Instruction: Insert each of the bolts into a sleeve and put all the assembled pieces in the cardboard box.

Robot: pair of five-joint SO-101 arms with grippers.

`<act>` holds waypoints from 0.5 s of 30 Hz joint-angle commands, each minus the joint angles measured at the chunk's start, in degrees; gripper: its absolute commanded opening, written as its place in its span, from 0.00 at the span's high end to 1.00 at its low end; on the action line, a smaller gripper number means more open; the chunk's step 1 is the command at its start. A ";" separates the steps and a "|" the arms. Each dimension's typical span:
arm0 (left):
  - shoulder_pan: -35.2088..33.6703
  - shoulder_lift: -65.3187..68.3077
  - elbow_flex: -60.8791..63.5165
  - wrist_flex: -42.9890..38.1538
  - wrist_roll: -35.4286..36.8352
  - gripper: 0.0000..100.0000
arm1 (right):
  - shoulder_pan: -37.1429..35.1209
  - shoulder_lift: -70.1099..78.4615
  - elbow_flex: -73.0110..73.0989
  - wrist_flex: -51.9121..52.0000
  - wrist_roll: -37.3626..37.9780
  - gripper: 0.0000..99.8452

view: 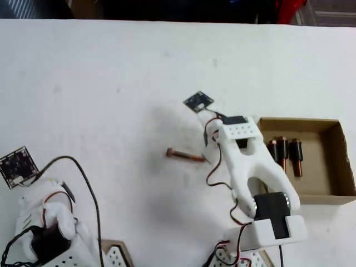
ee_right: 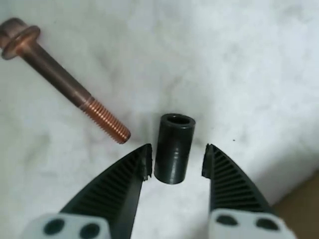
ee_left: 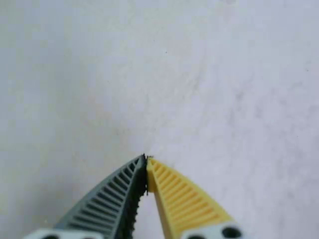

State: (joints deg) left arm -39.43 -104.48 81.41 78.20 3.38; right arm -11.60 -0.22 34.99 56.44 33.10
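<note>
The right gripper [ee_right: 177, 154] stands with its jaws spread on either side of the short black cylindrical sleeve [ee_right: 174, 148]; neither black ribbed finger [ee_right: 124, 189] touches it. The sleeve appears to stand on end, bore upward, near the middle of the white table [view: 111, 83]. It is just beside the threaded tip of the copper-coloured flanged metal bolt [ee_right: 60, 74], which lies flat and apart from it. The open brown cardboard box [view: 334, 161] sits at the table's right edge and holds three assembled pieces [view: 285, 154] side by side. The left gripper [ee_left: 146, 164] is pressed together on nothing over bare table; its arm sits at the near left corner. Handling: the sleeve is judged light, rigid and smooth-walled, so it may tip or skid if one finger arrives first. Take hold across the mid-height of its wall, jaws centred. The bolt is judged stiff, heavier and prone to roll. Grip it on the plain shank below the flange, leaving the thread free.
</note>
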 commanded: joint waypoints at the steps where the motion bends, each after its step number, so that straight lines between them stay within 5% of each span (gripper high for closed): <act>1: -0.22 -0.22 -0.09 -1.49 0.62 0.98 | 0.22 -2.07 -3.16 0.40 0.35 0.87; 15: -0.22 -0.22 -0.09 -1.49 0.62 0.98 | 0.22 12.70 -10.20 0.48 0.44 0.87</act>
State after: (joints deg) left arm -39.43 -104.48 81.41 78.20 3.38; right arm -11.43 10.24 26.90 56.79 33.10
